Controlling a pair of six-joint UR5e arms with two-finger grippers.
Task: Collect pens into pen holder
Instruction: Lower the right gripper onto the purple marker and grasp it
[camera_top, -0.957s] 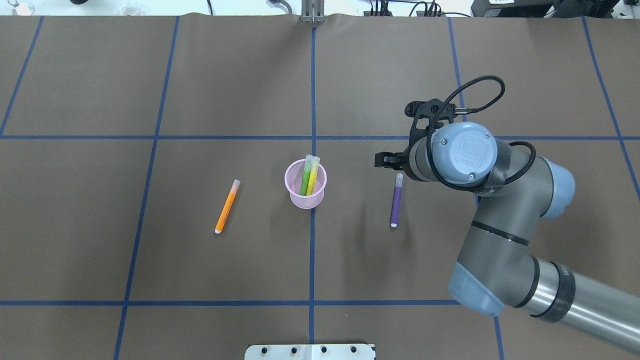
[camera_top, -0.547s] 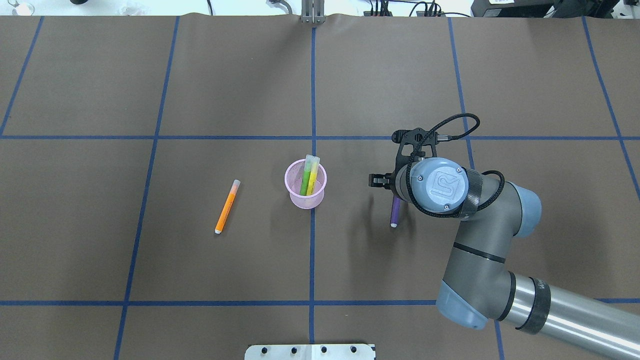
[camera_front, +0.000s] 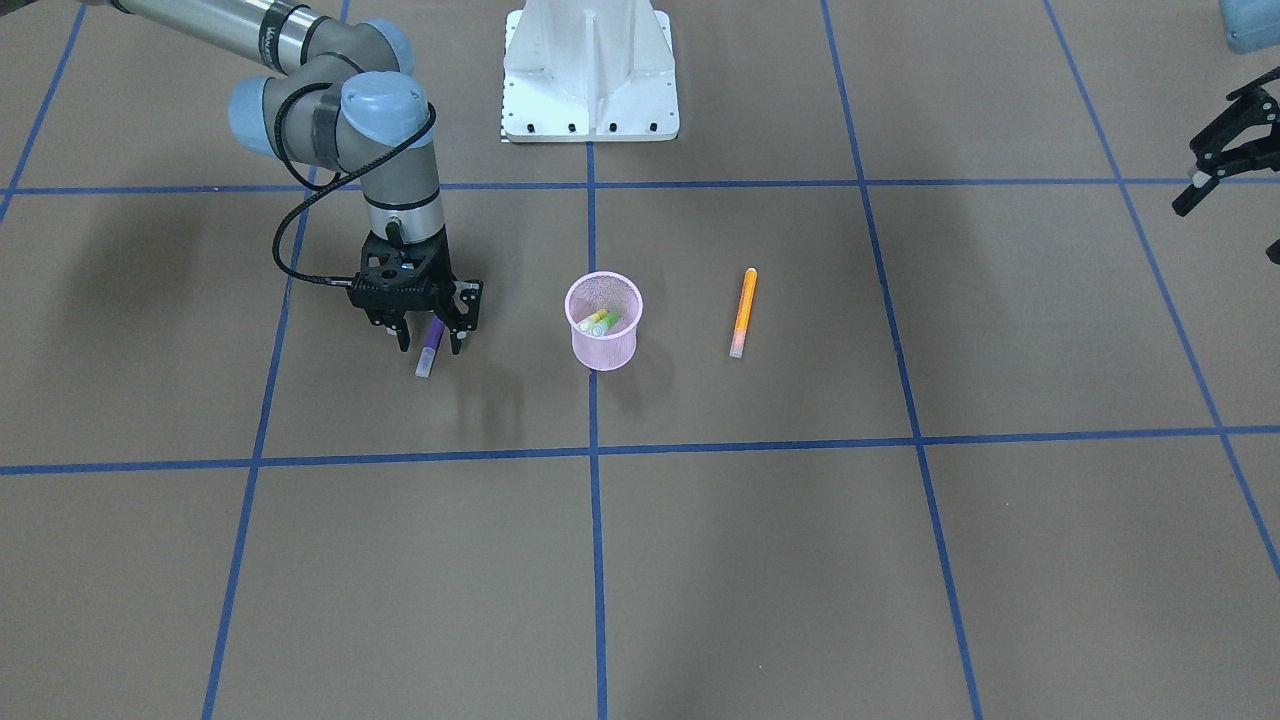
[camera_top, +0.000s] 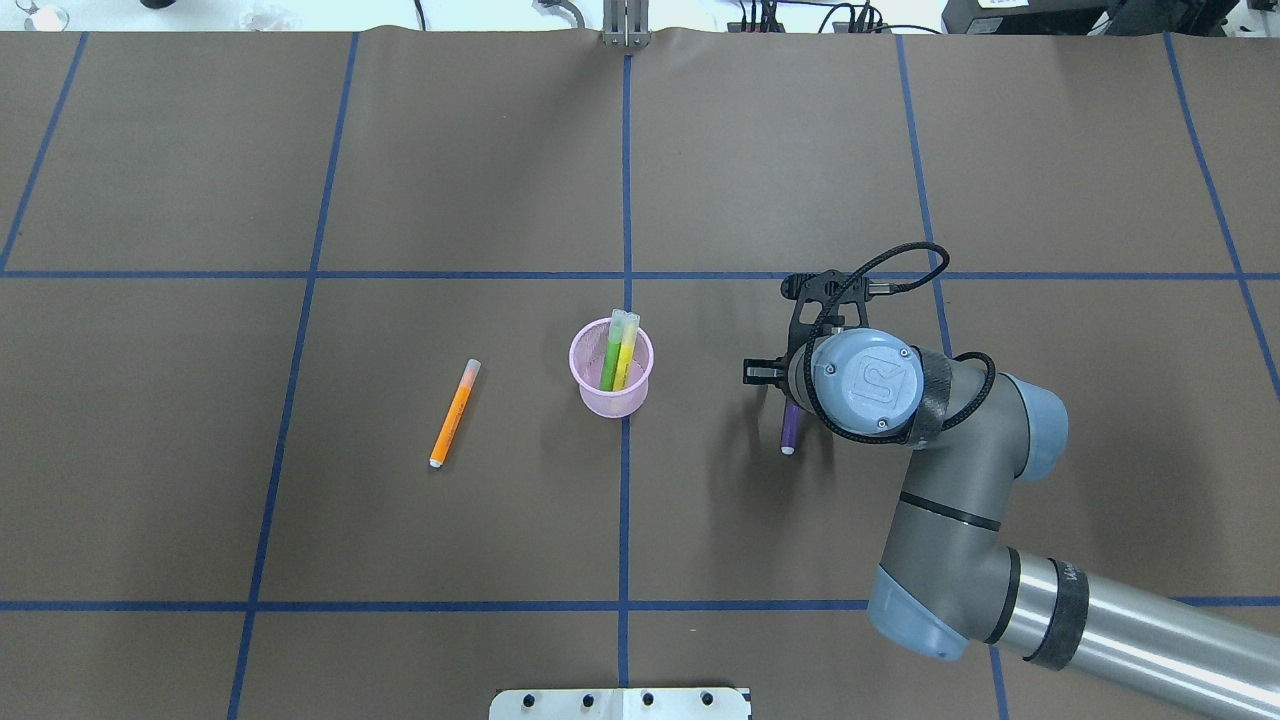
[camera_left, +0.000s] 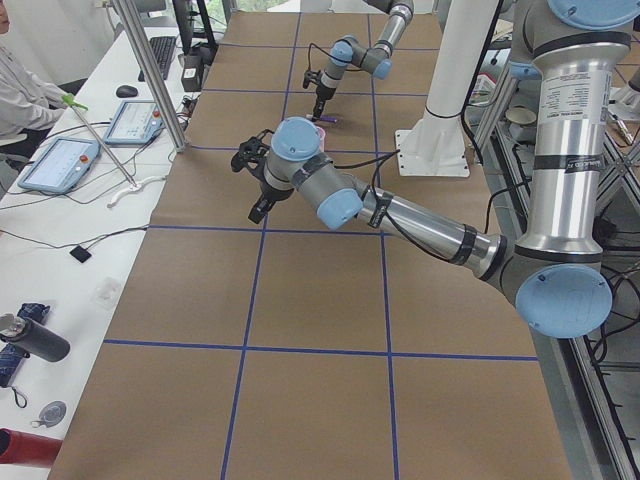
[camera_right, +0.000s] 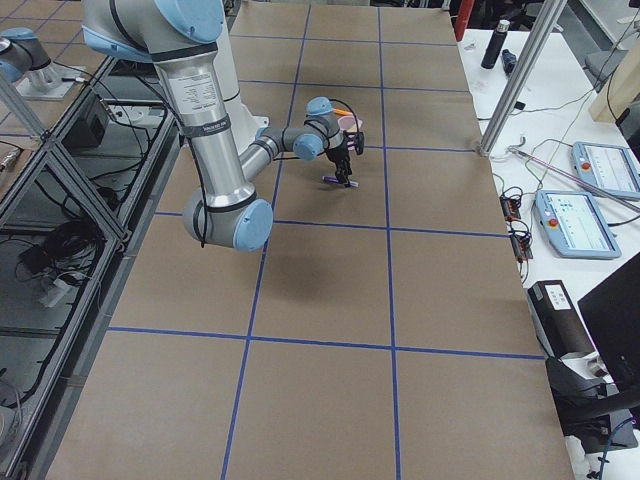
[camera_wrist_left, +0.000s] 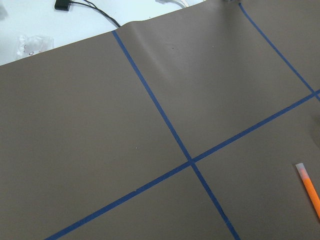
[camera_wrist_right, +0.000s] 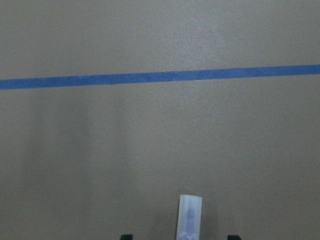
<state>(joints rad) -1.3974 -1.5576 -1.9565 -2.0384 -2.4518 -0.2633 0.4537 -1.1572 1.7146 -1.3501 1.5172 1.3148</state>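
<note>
The purple pen (camera_front: 427, 358) lies flat on the brown table cover (camera_front: 800, 560), left of centre in the front-facing view and well apart from the pink mesh pen holder (camera_front: 604, 345) to its right. Its long axis runs almost straight up and down the frame, leaning slightly. The pale cap points to the lower edge there; in the overhead view the cap is hidden under the wrist and only the white-tipped tail (camera_top: 787, 450) shows below it.

The right gripper (camera_front: 429, 344) stands over the pen with one finger on either side of the barrel and a gap at each, so the jaws are spread and holding nothing. The wrist view agrees, with the cap (camera_wrist_right: 190, 220) midway between the two fingertips.

The step in hand looks like the grasp. To do it well:
- Stay centred.
- Keep the pads square to the barrel.
- Come low enough to pinch it at half height, so it cannot roll.
- Close near mid-length, so it will not droop when lifted.

The green pen (camera_top: 609, 362) and yellow pen (camera_top: 625, 362) lean on the holder's lower rim, so its upper side is freer for the drop. The orange pen (camera_top: 454, 415) lies right of the holder. The left gripper (camera_front: 1230, 225) waits at the right edge, jaws apart.
</note>
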